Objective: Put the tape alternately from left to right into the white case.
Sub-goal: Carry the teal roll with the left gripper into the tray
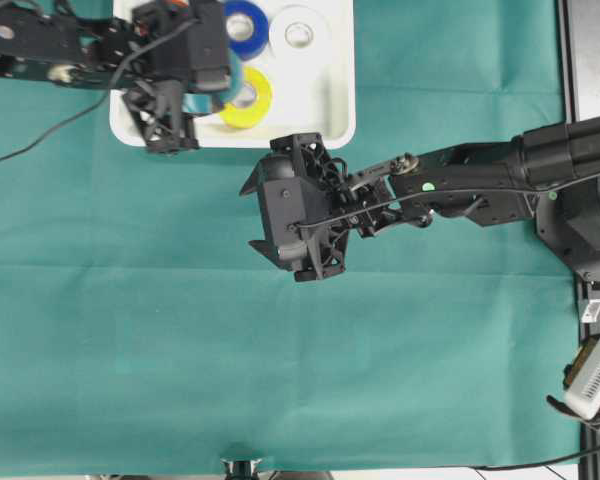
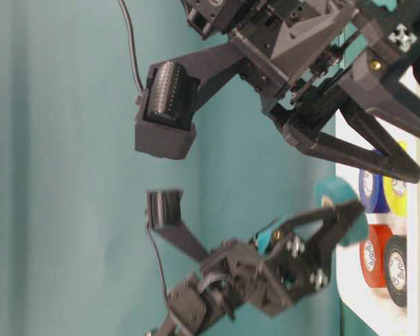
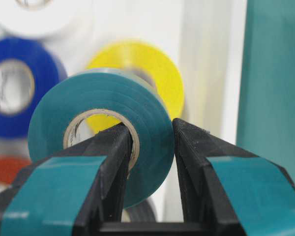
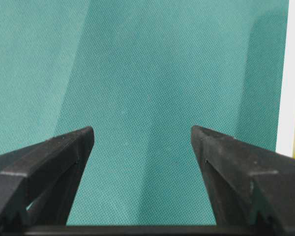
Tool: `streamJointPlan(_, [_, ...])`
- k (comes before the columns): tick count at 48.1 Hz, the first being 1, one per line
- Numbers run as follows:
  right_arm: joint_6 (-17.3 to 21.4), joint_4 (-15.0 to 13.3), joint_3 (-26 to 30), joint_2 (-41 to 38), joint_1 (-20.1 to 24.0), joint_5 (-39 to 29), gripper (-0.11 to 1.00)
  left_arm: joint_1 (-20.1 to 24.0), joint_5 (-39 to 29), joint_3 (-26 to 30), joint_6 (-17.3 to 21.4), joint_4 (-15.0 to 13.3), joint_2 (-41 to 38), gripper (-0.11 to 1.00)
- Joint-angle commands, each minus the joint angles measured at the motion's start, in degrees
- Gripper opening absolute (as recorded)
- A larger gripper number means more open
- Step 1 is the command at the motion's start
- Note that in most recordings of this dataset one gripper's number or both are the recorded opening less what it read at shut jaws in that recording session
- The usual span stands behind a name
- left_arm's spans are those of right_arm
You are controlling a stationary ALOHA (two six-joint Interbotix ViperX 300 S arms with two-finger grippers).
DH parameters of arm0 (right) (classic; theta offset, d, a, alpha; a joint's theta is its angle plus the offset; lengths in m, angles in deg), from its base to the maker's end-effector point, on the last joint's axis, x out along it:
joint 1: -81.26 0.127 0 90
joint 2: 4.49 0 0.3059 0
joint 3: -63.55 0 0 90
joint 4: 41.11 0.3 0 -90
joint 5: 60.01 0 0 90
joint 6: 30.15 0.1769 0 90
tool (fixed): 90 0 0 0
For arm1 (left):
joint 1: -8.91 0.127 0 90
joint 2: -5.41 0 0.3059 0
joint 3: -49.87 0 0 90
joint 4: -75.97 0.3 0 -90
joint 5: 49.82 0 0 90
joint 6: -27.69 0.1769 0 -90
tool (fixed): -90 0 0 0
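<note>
Teal roll pinched by left end effector above white case; right end effector spread, empty.

Bright, even light with soft shadows; the left wrist view blurs the rolls behind the sharp teal roll.

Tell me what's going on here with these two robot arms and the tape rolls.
The left gripper is shut on the teal tape roll, one finger through its core, holding it over the white case. The blue, white, yellow, red-orange and black rolls already lie in the case. The right gripper is open and holds nothing, over the green cloth just outside the case.
</note>
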Motion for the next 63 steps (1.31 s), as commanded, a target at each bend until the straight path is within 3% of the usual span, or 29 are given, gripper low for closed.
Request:
streamJointPlan(1, [0.0,-0.1,0.5,1.8,0.2,0.4,0.90,0.1,1.1,4.2,0.3,0.1,-0.7,0.24])
streamJointPlan(20, [0.0,-0.1,0.4,1.8,0.2,0.4,0.90,0.2,1.6,13.6,0.4,0.1,-7.4,0.24])
streamJointPlan(50, [0.0,-0.1,0.4,1.8,0.2,0.2,0.90,-0.4,2.3,14.7,0.4,0.1,-8.9,0.25])
streamJointPlan(63, [0.1,-0.1,0.4,1.8,0.2,0.2,0.90,-0.5,2.0,13.2,0.4,0.1,-7.6,0.94])
